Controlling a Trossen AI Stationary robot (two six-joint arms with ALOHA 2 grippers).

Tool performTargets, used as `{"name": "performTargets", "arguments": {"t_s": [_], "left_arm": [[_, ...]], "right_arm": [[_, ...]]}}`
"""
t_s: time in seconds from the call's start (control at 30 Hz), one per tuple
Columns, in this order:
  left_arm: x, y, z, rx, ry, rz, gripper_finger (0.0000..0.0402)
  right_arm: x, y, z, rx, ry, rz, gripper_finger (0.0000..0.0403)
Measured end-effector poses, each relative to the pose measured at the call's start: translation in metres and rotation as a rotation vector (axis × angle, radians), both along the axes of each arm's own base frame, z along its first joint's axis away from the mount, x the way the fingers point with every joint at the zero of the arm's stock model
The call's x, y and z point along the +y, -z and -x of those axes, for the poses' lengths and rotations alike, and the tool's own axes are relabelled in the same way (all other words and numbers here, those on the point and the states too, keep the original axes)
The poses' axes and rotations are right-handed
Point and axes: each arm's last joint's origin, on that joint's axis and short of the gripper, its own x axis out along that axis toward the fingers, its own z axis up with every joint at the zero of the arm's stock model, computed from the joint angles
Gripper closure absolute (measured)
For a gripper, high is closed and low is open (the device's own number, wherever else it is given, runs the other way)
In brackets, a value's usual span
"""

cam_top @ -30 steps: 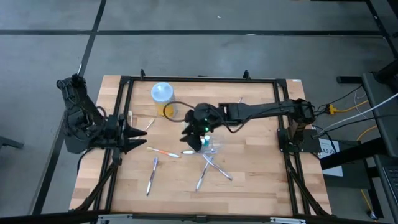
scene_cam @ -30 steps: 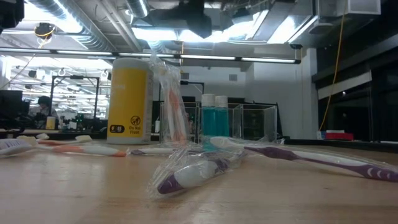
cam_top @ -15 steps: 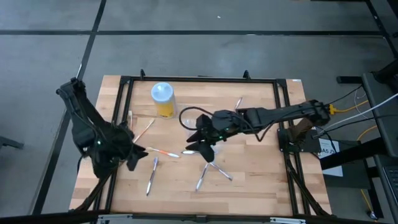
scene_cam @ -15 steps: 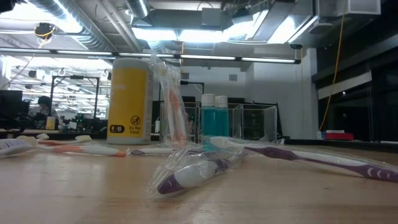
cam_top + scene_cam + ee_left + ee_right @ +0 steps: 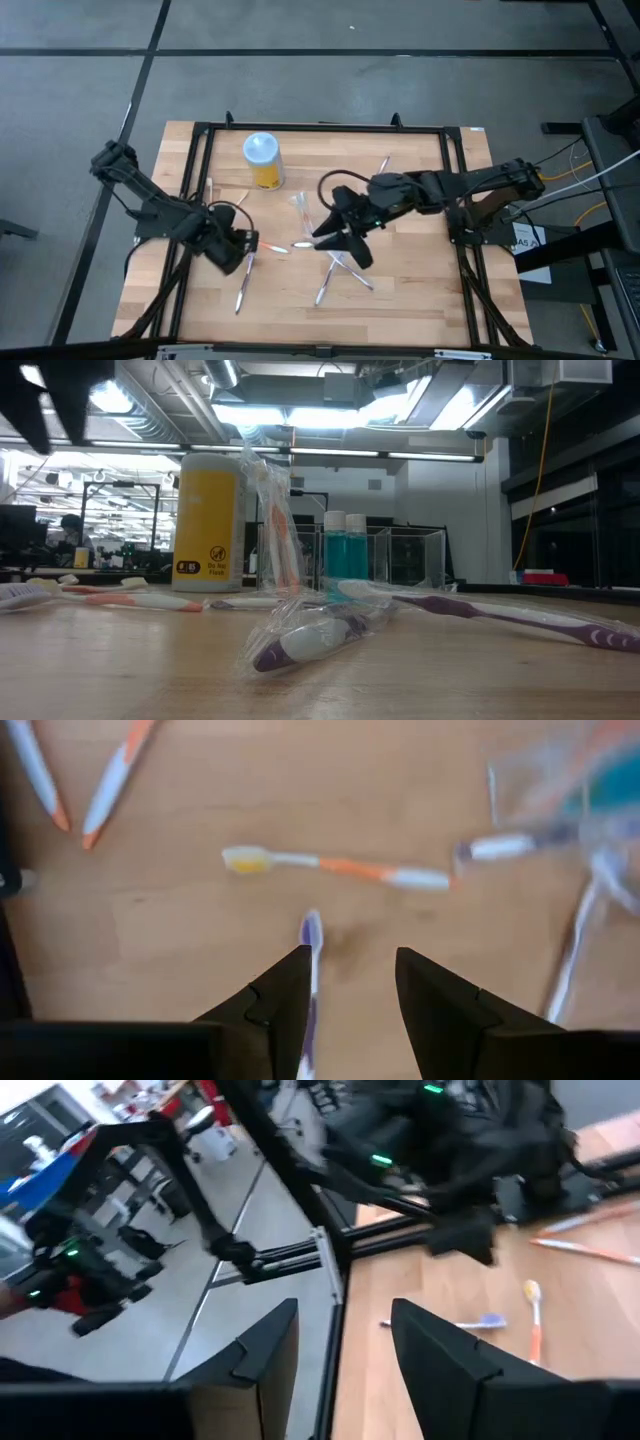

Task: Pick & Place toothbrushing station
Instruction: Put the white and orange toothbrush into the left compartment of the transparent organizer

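- At the left side of the bench, the left claw hangs low over the wood, its fingers spread with nothing between them; in its wrist view a purple-tipped toothbrush lies just ahead of the gap.
- Beyond that brush, an orange-and-white toothbrush lies crosswise on the boards, and two more orange-tipped brushes lie off to one side.
- Toward the back left of the bench stands a yellow canister with a pale lid, upright; the low view shows it behind the scattered brushes.
- In the middle, a clear holder with two blue bottles stands on the bench in the low view; from above it is hard to make out, possibly hidden by the arm.
- A wrapped toothbrush lies nearest the low camera, with a long purple toothbrush beside it.
- Right of centre, the right claw hovers over a crossed cluster of whitish brushes, its fingers parted and holding nothing.
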Motion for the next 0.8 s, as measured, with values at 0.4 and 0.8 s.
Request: {"name": "performTargets", "arguments": {"t_s": [0.4, 0.8], "left_arm": [[0.031, 0.025, -0.034, 0.151, -0.196, -0.004, 0.0273], [0.046, 0.069, -0.077, 0.253, -0.141, 0.02, 0.0343]], "right_arm": [[0.028, -0.013, 0.023, -0.076, -0.058, 0.073, 0.0239], [0.052, -0.015, 0.036, -0.069, -0.097, 0.042, 0.0239]]}}
